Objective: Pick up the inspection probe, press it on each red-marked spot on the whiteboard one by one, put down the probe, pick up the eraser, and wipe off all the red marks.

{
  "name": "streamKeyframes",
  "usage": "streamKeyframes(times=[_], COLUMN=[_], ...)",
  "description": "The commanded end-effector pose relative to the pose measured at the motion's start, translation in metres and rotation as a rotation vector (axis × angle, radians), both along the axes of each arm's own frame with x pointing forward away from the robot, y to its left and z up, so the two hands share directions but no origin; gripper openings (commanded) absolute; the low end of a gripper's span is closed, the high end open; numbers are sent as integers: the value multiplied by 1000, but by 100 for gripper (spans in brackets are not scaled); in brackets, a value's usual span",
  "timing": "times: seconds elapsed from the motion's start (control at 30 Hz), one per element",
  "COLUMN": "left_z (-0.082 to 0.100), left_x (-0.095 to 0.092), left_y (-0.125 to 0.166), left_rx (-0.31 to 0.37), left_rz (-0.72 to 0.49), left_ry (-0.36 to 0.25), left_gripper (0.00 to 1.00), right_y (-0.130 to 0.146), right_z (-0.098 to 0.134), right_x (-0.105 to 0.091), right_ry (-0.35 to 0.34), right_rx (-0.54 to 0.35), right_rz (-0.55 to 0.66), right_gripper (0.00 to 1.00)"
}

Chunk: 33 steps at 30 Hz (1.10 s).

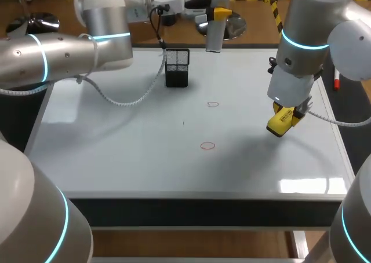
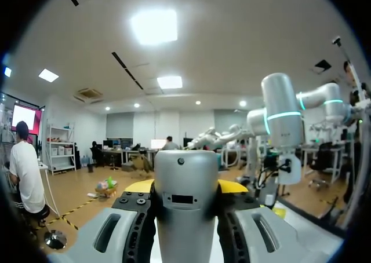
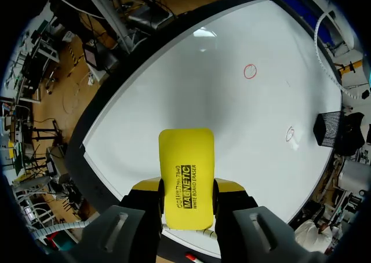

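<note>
The whiteboard (image 1: 116,147) carries two red circles: one (image 1: 213,104) near the middle and one (image 1: 207,146) closer to the front. My right gripper (image 1: 285,115) hovers over the board's right part, shut on a yellow eraser (image 1: 282,123). In the right wrist view the eraser (image 3: 186,176) sticks out ahead between the fingers, with both red circles (image 3: 250,71) (image 3: 290,134) further out on the board. At the back edge, my left gripper (image 1: 219,13) is shut on the grey inspection probe (image 1: 215,34), held upright. The probe (image 2: 185,199) fills the gap between the left fingers.
A black mesh holder (image 1: 177,68) stands on the board's back part, left of the probe, and also shows as the holder (image 3: 328,125) beyond the far circle. A white cable (image 1: 124,101) hangs from my left arm over the board. A red marker (image 1: 335,80) lies at the right edge.
</note>
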<state>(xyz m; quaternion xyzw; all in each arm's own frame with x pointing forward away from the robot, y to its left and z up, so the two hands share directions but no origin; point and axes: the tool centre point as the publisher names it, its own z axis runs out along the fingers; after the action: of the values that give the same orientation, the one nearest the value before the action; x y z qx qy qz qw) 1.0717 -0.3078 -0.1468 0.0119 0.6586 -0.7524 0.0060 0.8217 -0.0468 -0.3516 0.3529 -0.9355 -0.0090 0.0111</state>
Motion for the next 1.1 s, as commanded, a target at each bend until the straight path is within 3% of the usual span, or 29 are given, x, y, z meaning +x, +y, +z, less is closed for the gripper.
streamKeyframes(times=[0.03, 0.17, 0.47, 0.73, 1.1], left_z=[1, 1, 1, 1, 1], left_x=[2, 2, 2, 2, 2], left_y=[0, 0, 0, 0, 0], left_rx=[1, 1, 1, 1, 1], left_rz=[-4, -4, -4, -4, -4], left_ry=[0, 0, 0, 0, 0], left_gripper=[0, 0, 0, 0, 0], right_y=[0, 0, 78, 143, 196], right_z=[0, 0, 8, 0, -19], right_x=[1, 1, 39, 73, 99], right_ry=[0, 0, -25, -7, 29], right_rx=[-3, -3, -26, -53, -57], right_rz=[1, 1, 237, 433, 613], right_gripper=[0, 0, 0, 0, 0])
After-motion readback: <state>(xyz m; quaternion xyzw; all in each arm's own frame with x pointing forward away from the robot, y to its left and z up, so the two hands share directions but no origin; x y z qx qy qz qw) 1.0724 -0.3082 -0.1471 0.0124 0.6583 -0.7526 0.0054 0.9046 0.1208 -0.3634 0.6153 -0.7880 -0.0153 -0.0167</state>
